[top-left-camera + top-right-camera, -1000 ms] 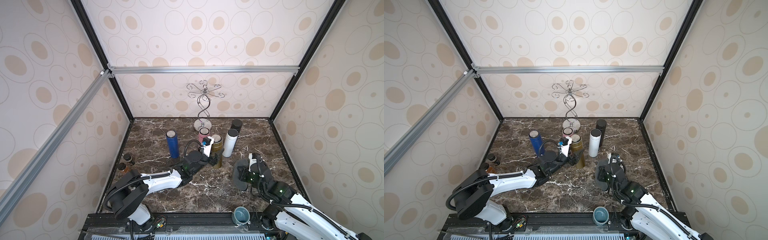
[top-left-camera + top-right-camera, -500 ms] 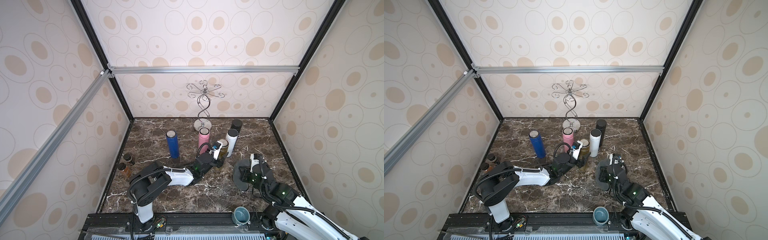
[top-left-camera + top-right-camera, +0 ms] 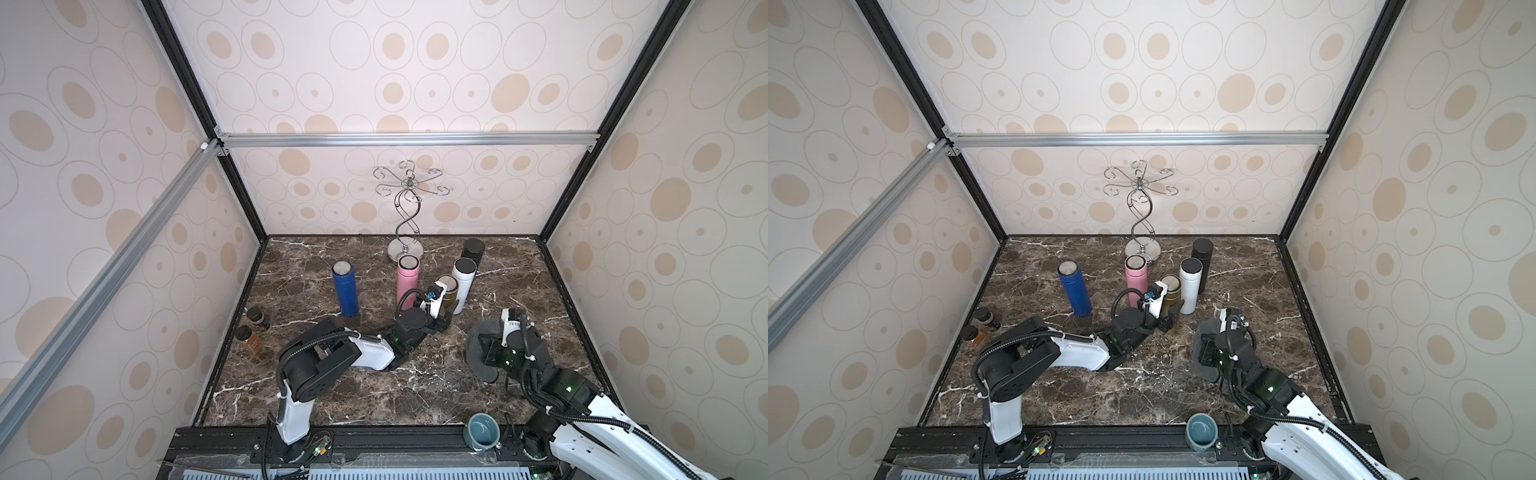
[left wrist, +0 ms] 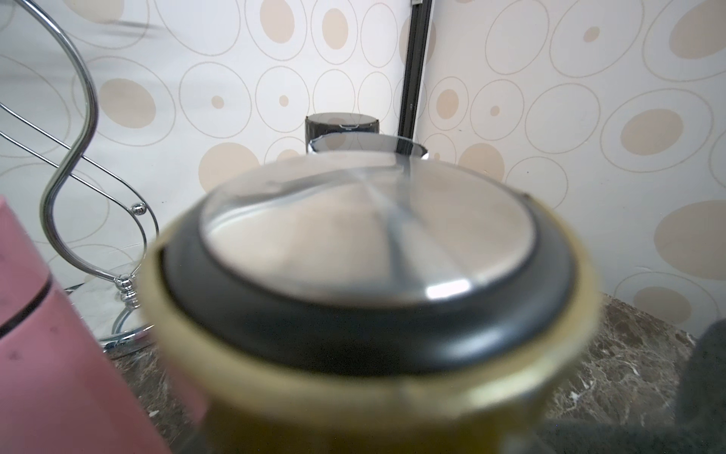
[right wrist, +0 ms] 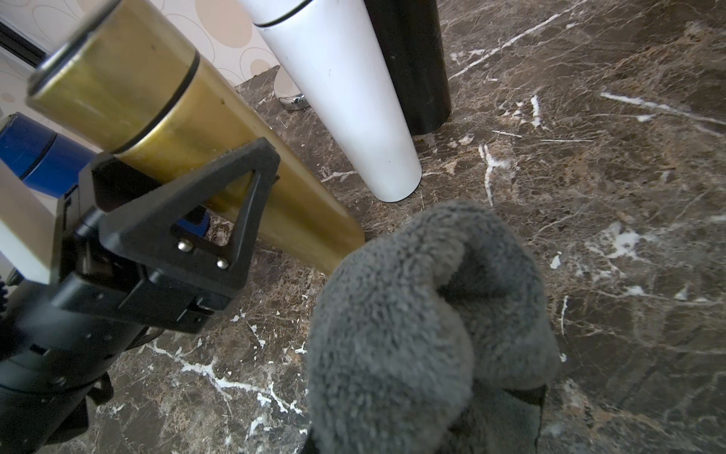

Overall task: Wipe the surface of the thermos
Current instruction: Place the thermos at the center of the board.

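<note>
The gold thermos (image 3: 449,297) (image 3: 1170,293) stands among other flasks at mid table; its steel lid (image 4: 369,228) fills the left wrist view. My left gripper (image 3: 445,318) (image 3: 1170,316) is shut on its upper body, and one black finger (image 5: 235,204) lies against the gold wall (image 5: 220,129). To the right, my right gripper (image 3: 489,353) (image 3: 1209,354) is shut on a bunched grey cloth (image 3: 477,338) (image 5: 412,314). The cloth hangs just beside the thermos base, apart from it. Its folds hide the right fingers.
A white flask (image 3: 463,282) and a black flask (image 3: 473,251) stand close behind the gold one, a pink flask (image 3: 406,278) to its left, a blue one (image 3: 345,291) farther left. A chrome hook stand (image 3: 409,216) is at the back, two spice jars (image 3: 253,328) at the left wall, a teal cup (image 3: 483,431) at the front edge.
My left arm has swung its elbow forward and carried the gold thermos a little to the right, uncovering the pink flask. The right gripper with the cloth has hardly moved.
</note>
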You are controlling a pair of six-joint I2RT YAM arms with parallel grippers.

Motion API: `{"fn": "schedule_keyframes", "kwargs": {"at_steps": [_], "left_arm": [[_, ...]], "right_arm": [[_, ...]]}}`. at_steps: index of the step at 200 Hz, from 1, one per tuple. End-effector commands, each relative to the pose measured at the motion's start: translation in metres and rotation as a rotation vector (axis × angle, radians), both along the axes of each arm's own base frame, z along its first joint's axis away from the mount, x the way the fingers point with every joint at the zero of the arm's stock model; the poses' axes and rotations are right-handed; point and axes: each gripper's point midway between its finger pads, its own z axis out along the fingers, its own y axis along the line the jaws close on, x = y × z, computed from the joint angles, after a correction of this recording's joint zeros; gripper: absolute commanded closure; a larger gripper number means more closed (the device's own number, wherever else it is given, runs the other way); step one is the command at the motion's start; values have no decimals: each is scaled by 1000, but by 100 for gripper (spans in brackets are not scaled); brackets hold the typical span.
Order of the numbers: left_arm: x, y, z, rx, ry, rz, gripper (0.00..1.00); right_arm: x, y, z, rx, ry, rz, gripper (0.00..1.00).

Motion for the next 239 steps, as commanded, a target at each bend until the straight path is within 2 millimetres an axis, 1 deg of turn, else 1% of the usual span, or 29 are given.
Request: {"fn": "schedule_keyframes", "kwargs": {"at_steps": [1, 48, 72, 77, 86, 105, 136, 170, 239], "left_arm": [[5, -7, 44, -96, -106, 19, 100], [8, -9, 35, -98, -91, 27, 100], [9, -10, 35, -98, -92, 33, 100], [9, -10, 35, -95, -92, 31, 96], [9, -12, 35, -92, -93, 25, 84], [8, -12, 31, -88, -89, 22, 71], [9, -9, 27, -81, -85, 33, 61], [8, -9, 22, -72, -81, 30, 55], [7, -7, 16, -60, -77, 45, 33]], "right_arm": [[0, -5, -2, -17, -4, -11, 100], [1, -4, 1, -17, -13, -7, 100], [1, -3, 2, -12, -15, -4, 100], [1, -3, 2, -11, -15, -3, 100], [1, -3, 2, -10, -15, -3, 100], [1, -2, 1, -11, -13, -1, 100], [1, -1, 3, -3, -14, 1, 100], [1, 0, 2, -3, -13, 4, 100], [1, 0, 3, 1, -15, 7, 100]]}}
